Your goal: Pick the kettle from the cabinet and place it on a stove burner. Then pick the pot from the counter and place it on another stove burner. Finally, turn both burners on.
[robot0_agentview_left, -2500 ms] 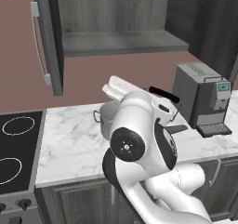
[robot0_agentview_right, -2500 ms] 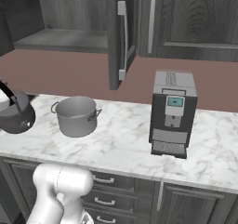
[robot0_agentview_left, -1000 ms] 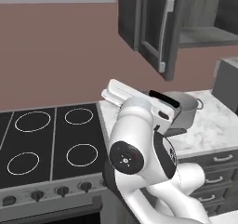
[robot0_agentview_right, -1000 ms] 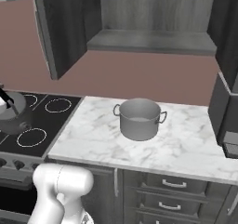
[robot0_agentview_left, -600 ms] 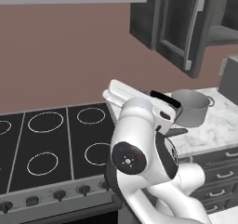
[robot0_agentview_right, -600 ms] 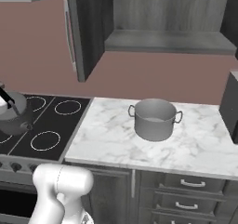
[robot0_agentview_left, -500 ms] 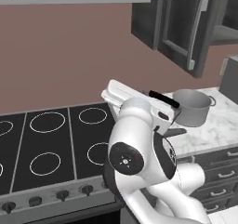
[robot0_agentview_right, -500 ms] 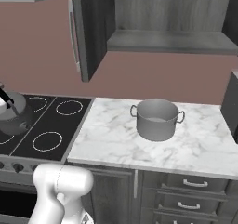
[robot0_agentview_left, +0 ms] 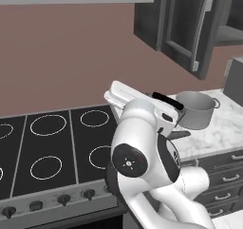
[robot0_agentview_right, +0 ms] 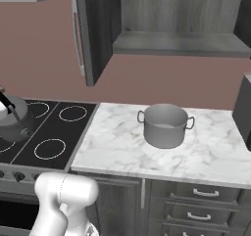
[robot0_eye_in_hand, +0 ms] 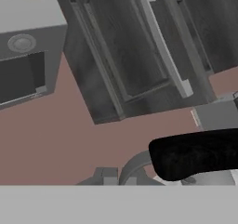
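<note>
Plain brown-red back wall (robot0_agentview_right: 44, 49) runs behind everything. Wall cabinet (robot0_agentview_right: 147, 14), dark grey wood grain, hangs above the desk; its door (robot0_agentview_right: 90, 29) stands swung open with the long silver bar handle (robot0_agentview_right: 77, 36) facing out, inner shelf bare. The same door fills much of the hand view, tilted.

Desk (robot0_agentview_right: 117, 147): white marble with grey veins, over dark grey drawers (robot0_agentview_right: 206, 193). To its left, flush, the glossy black cooktop (robot0_agentview_right: 66, 132) with white ring burners (robot0_agentview_right: 49, 149) and a row of dark knobs (robot0_agentview_left: 61, 199) along the front.

A dark appliance (robot0_agentview_right: 243, 110) stands at the desk's far right edge, cut off by the frame.

Pot (robot0_agentview_right: 165, 125) sits upright on the marble, mid-desk, lidless, loop handles at either side of the rim, well apart from the cooktop.

Kettle (robot0_agentview_right: 17, 120) shows at the left edge of the right base view, over the cooktop's left burners; whether it touches the glass I cannot tell. The arm's white bulk blocks it in the left base view.

End effector: fingers together, clamped on the kettle's black arched handle (robot0_eye_in_hand: 200, 155).
</note>
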You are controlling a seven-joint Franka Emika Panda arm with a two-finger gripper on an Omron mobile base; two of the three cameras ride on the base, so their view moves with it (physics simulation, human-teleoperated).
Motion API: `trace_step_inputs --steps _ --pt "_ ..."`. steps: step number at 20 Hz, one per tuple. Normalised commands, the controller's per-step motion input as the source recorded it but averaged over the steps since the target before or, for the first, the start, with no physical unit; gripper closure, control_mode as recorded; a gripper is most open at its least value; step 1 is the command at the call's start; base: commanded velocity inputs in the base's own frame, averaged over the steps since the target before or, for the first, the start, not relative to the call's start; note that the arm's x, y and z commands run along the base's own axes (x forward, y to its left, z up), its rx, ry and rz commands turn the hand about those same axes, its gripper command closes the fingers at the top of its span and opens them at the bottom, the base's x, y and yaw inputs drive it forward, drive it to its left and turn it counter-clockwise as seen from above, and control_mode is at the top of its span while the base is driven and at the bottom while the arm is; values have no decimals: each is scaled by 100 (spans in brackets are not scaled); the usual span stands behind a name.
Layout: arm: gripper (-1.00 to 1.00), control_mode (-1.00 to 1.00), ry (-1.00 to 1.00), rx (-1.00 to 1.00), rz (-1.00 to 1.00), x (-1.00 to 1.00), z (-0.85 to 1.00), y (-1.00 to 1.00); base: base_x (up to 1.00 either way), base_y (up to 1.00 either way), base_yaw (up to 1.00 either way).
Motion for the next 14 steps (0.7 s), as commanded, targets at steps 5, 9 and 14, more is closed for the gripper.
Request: trace_step_inputs --steps 5,9,14 --pt "100 100 0 0 0 0 0 0 -56 49 -1" --pt "100 100 0 0 0 0 0 0 -78 32 -5" --pt "100 100 0 0 0 0 0 0 42 43 0"
